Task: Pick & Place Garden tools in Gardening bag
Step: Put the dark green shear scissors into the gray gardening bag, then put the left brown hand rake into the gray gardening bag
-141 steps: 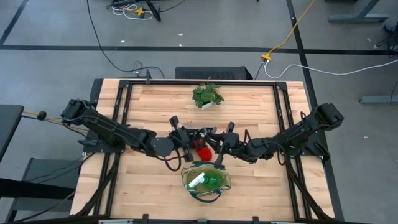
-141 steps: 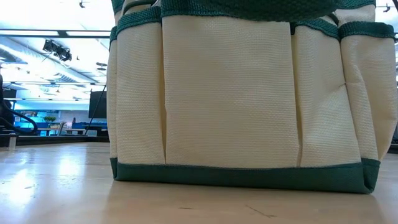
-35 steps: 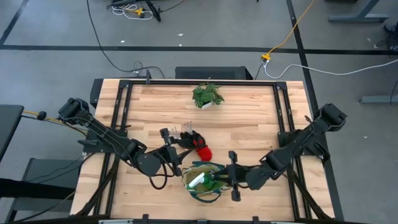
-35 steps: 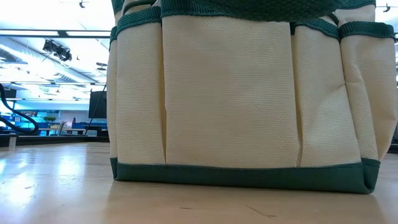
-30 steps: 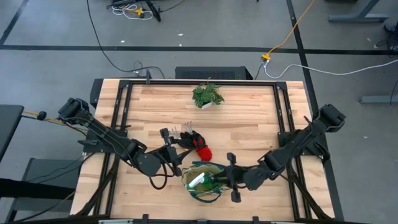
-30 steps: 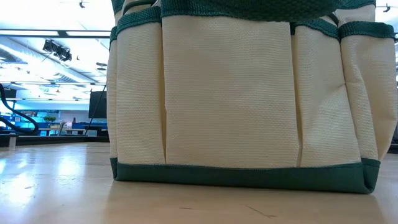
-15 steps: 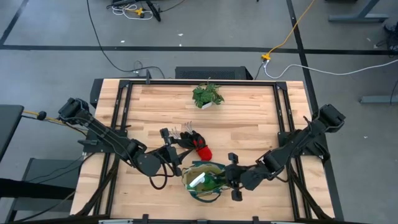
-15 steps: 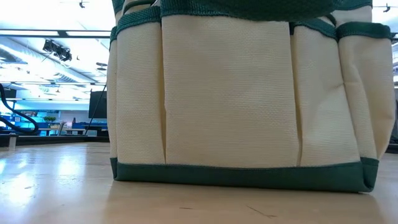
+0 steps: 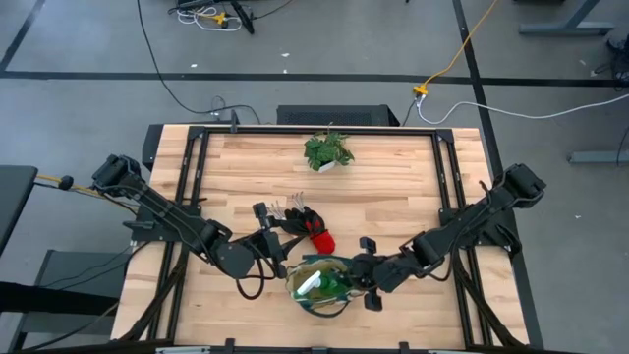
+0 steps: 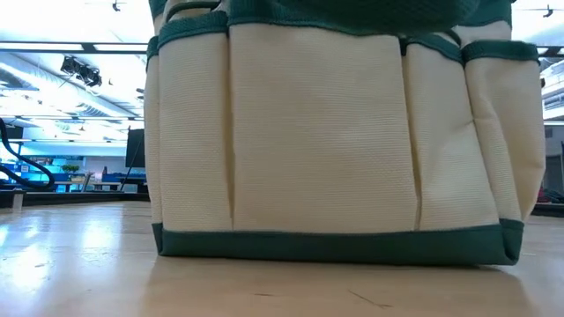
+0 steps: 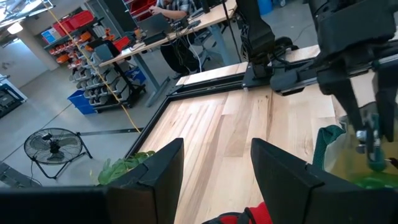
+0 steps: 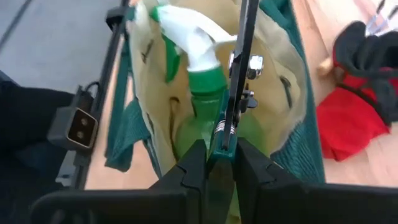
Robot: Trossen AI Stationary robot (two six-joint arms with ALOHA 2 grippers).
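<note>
— Right gripper [image 12: 214, 163]: what is it doing?

— Clamped on the pruning shears [image 12: 237, 93], fingers pinching the dark handles, the tool hanging down into the mouth of the gardening bag [image 12: 297, 118]. From above, that gripper [image 9: 352, 272] sits at the bag's 3 o'clock rim.

— What is already in the bag?

— A green spray bottle [image 12: 202, 93] with its white nozzle up, lying inside right beside the shears. In the overhead view the bottle [image 9: 316, 285] shows through the bag's [image 9: 307, 306] open top.

— And where is the bag itself?

— At 6 o'clock on the table [image 9: 393, 187], near the front edge. The low camera is nearly filled by its beige side and green trim [image 10: 335, 132].

— The other tools?

— The red-and-black gloves [image 9: 316, 234] lie just at the bag's 12 o'clock, with the small metal hand rake [image 9: 288, 207] against them at their 10 o'clock.

— Left gripper?

— It [image 9: 270, 248] rests at the bag's 10 o'clock, fingers [image 11: 163, 168] spread apart with nothing between them.

— Anything farther out?

— A potted plant [image 9: 327, 150] stands at 12 o'clock near the table's far edge, well apart from everything else.
</note>
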